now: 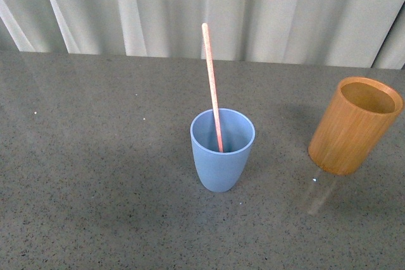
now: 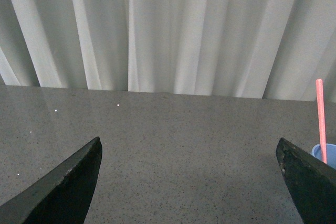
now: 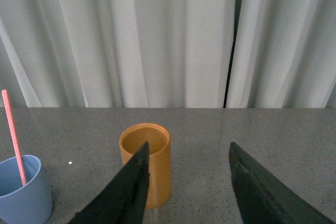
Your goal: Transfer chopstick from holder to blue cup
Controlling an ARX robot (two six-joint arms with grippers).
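Inside blue cup [image 1: 221, 156], chopstick [image 1: 212, 86], holder [image 1: 353, 124] unlabelled

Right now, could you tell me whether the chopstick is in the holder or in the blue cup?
In the blue cup: the chopstick stands inside it, leaning against the rim. The holder looks empty.

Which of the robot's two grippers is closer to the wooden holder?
Right. The right gripper faces the holder, which stands just beyond its open fingers. The left gripper looks over bare table; only the blue cup and chopstick show at its edge, no holder.
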